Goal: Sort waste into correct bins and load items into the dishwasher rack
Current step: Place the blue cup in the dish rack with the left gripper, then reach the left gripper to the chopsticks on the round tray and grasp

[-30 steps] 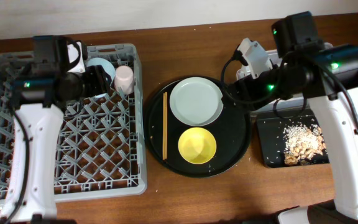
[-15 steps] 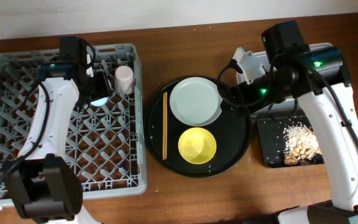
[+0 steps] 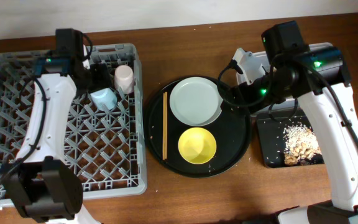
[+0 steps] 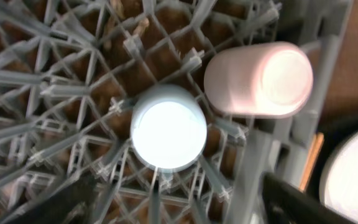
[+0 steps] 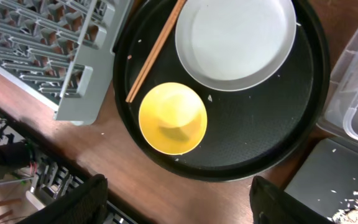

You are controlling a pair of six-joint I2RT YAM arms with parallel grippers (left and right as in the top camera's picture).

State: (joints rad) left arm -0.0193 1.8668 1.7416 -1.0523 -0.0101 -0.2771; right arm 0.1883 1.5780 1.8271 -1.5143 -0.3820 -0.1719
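The blue cup (image 3: pixel 104 97) stands upside down in the grey dishwasher rack (image 3: pixel 17 155), next to the pink cup (image 3: pixel 123 78); both show in the left wrist view, blue (image 4: pixel 168 127) and pink (image 4: pixel 258 79). My left gripper (image 4: pixel 173 202) is open and empty just above the blue cup. The pale plate (image 3: pixel 195 101), yellow bowl (image 3: pixel 197 145) and chopsticks (image 3: pixel 165 124) lie on the round black tray (image 3: pixel 235 155). My right gripper (image 5: pixel 179 205) is open and empty above the tray, beside the plate. Food scraps (image 3: pixel 300 144) lie in the shallow black tray (image 3: pixel 267 134).
The clear tub (image 3: pixel 337 59) sits at the back right, mostly under my right arm. The brown table edge runs along the back. The napkin and wrapper are not visible.
My left gripper has let go of the blue cup, which now stands upside down in the rack, and the gripper has come down. The right arm has barely moved.
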